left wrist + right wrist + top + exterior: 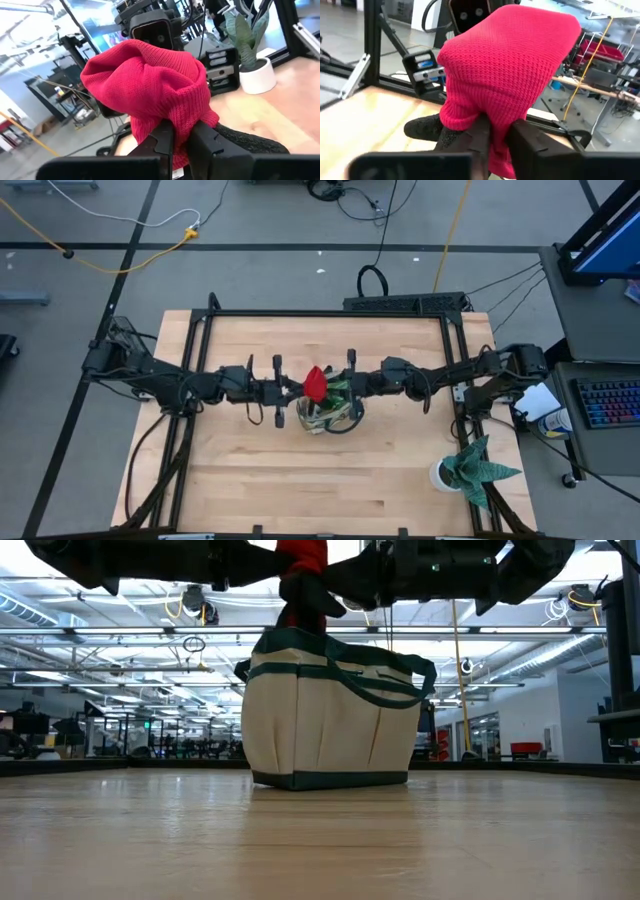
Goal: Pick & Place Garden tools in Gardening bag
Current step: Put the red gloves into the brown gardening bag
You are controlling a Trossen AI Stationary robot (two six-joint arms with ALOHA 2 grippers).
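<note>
Both the left gripper [179,142] and the right gripper [499,136] pinch the red glove [315,383] above the gardening bag [328,416] at mid-table, probably a handover before dropping it in.

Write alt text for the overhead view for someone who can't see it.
Two dark robot arms meet mid-table, left pincer and right pincer both clamped on a red glove held over the gardening bag. A potted plant sits at the wooden table's near right corner.
</note>
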